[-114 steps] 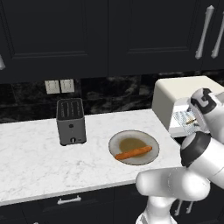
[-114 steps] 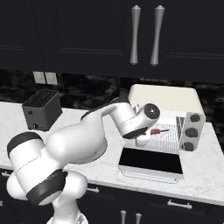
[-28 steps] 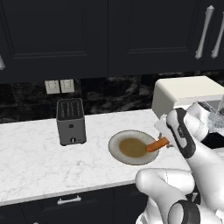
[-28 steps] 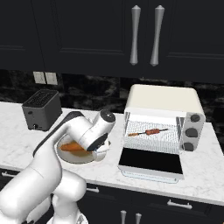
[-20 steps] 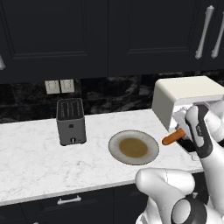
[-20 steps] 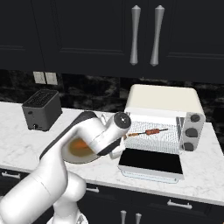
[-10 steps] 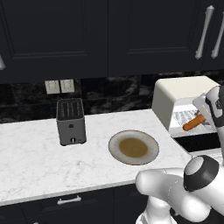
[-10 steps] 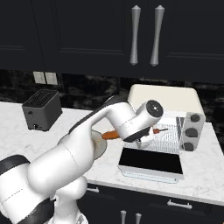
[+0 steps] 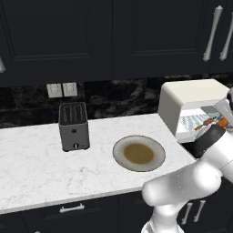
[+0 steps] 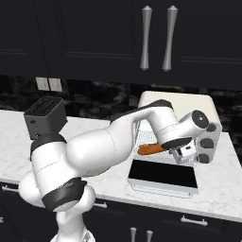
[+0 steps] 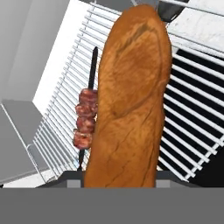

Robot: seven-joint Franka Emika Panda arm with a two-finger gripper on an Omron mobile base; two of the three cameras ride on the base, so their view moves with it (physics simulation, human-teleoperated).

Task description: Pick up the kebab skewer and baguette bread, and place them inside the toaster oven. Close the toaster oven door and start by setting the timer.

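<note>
My gripper is shut on the baguette bread, an orange-brown loaf held just inside the mouth of the cream toaster oven. In the hand view the baguette bread hangs above the wire rack. The kebab skewer lies on that rack just beside the loaf. The toaster oven door is folded down flat in front. From the left base view the kebab skewer and the baguette bread show inside the toaster oven at the far right.
An empty round plate sits on the marble counter left of the oven. A dark slot toaster stands further left by the wall. Knobs line the oven's right side. Dark cabinets hang overhead.
My gripper has carried the baguette bread from the plate to the right and into the oven opening. The kebab skewer has stayed on the rack.
</note>
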